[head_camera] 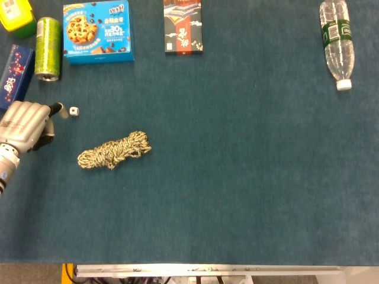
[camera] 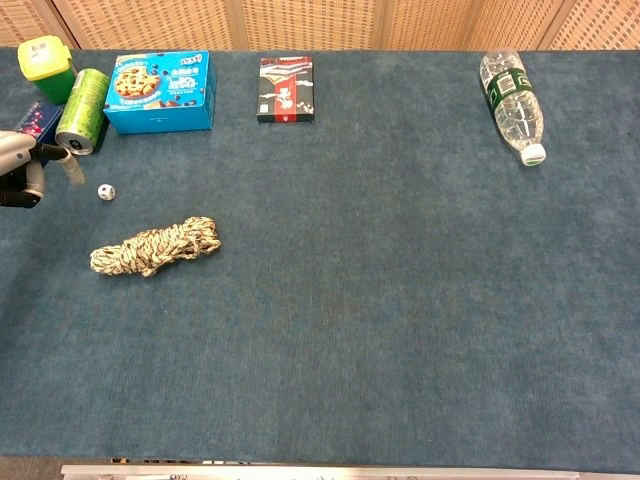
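Observation:
My left hand (head_camera: 25, 125) hovers at the table's left edge, fingers apart and holding nothing. In the chest view the left hand (camera: 24, 170) has one fingertip stretched toward a small white die (camera: 106, 191). The die (head_camera: 73, 110) lies just right of that fingertip, apart from it. A coiled bundle of speckled rope (head_camera: 114, 150) lies a little lower and to the right of the hand. Neither view shows my right hand.
Behind the hand lie a dark blue box (head_camera: 14, 76), a green can (head_camera: 47, 48) on its side and a yellow-green container (head_camera: 15, 13). Further along the back are a blue cookie box (head_camera: 98, 31), a black-and-red box (head_camera: 183, 26) and a water bottle (head_camera: 337, 44).

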You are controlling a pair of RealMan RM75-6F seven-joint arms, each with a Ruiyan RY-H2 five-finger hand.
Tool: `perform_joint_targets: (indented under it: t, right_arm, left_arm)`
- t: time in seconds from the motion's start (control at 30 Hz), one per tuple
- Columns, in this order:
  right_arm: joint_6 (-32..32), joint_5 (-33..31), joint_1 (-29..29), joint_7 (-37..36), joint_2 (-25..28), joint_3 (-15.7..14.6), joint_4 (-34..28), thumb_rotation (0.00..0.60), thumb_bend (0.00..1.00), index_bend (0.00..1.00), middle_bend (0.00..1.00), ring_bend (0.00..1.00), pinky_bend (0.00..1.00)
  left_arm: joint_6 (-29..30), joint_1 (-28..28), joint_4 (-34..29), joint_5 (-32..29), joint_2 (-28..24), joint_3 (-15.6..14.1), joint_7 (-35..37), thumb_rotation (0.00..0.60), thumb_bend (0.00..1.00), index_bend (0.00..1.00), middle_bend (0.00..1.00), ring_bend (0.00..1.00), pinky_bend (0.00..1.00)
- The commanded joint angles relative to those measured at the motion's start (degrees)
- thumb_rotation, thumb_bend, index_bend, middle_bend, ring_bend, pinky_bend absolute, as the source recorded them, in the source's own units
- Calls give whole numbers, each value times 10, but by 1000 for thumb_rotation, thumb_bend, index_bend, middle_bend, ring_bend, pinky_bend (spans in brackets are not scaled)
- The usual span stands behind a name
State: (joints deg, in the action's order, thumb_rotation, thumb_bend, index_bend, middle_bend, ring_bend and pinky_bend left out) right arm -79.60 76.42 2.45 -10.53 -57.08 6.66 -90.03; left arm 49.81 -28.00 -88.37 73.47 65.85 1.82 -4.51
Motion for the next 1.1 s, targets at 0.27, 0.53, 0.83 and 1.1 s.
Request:
perform_joint_targets:
  t: [0.27,0.53,0.83,1.1]
  right_arm:
    - [0,3,0,1,-1,-1,-1,600,204,328,377,274,380]
    - [-3,2,-1,1,1,0,-2,600,204,328,377,274,380]
    - [-2,2,-1,1,0,0,-1,600,205,328,377,274,380]
    - [-4,3,-2,0,2,0,-2,600,204,328,377,274,380]
  left_arm:
    - [-28,-9,38,-31,20,0,15,600,1000,309,1000,957,900]
    - [-40,-16,53,-33,35,-1,25,600,1000,304,1000,961,905]
    - [-42,-23,51,-26,42,-3,24,600,1000,297,1000,964,905]
    - [-51,-31,55,-33,53,-4,17,600,1000,297,1000,966,909]
